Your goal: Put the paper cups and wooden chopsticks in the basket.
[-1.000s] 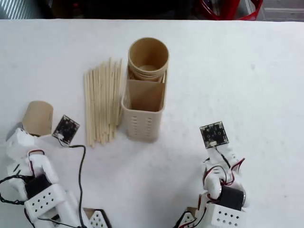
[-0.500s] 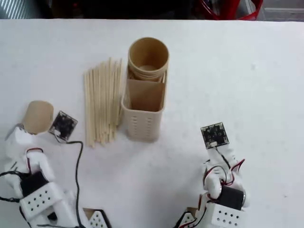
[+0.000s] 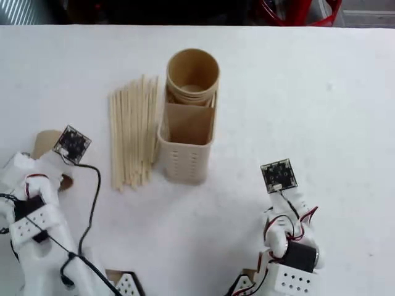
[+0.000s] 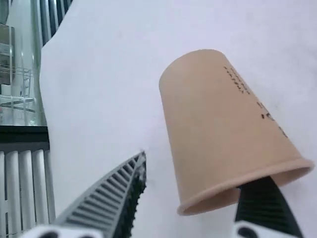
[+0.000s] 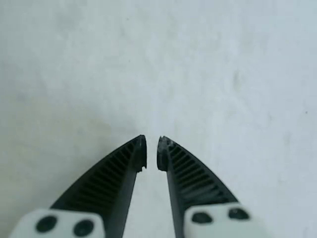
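A tan paper cup (image 4: 225, 134) lies on its side on the white table, rim toward my left gripper (image 4: 193, 173). That gripper is open: one finger (image 4: 119, 196) stands apart from the cup, and the other finger (image 4: 262, 203) is partly hidden at the rim. From above, the cup (image 3: 43, 142) peeks out beside the left arm (image 3: 34, 209). A beige basket (image 3: 185, 161) stands mid-table with a stack of paper cups (image 3: 192, 74) in its far compartment. Wooden chopsticks (image 3: 133, 132) lie bundled to its left. My right gripper (image 5: 151, 151) is shut over bare table.
The right arm (image 3: 287, 246) rests at the table's front right, well away from the basket. The basket's near compartment (image 3: 188, 123) holds nothing. White tabletop stretches to the right of the basket. Dark clutter lines the far edge.
The left arm has swung to the left and its wrist now covers more of the lying cup. The right arm has not moved.
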`<act>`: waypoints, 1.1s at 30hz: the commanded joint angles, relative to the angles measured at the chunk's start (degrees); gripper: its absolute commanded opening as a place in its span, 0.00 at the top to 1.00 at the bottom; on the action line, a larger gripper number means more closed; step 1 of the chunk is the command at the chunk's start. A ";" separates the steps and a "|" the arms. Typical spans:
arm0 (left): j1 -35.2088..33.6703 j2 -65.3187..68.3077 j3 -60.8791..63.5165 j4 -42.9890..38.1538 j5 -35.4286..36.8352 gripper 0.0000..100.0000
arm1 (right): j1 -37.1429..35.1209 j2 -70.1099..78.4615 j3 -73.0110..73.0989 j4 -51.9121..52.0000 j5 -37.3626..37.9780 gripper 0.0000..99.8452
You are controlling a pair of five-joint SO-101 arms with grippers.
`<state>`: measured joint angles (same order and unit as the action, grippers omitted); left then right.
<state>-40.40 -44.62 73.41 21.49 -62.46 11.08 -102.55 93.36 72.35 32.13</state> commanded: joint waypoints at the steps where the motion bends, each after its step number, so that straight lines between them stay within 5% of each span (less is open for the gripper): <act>1: 0.84 9.19 -3.69 -9.67 0.35 0.72 | 0.22 -0.40 -0.26 -0.48 -0.62 0.95; 11: 0.84 20.35 -4.04 -25.05 11.52 0.98 | 0.13 -0.40 0.79 -1.36 -0.62 0.95; 18: 0.48 20.26 -6.15 -22.86 15.38 0.98 | 0.13 -0.40 0.97 -1.36 -0.62 0.95; 21: -0.84 18.95 -14.07 -11.43 20.40 0.98 | 0.04 -0.40 0.97 -1.36 -0.62 0.95; 25: -0.48 12.53 -29.71 14.24 28.40 0.98 | 0.04 -0.40 0.97 -1.36 -0.53 0.95; 33: 19.56 -0.57 -62.77 52.04 42.73 0.98 | 0.04 -0.40 1.85 -3.03 -0.53 0.95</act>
<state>-32.57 -38.99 29.45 57.19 -27.56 11.16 -102.64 95.03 70.86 32.04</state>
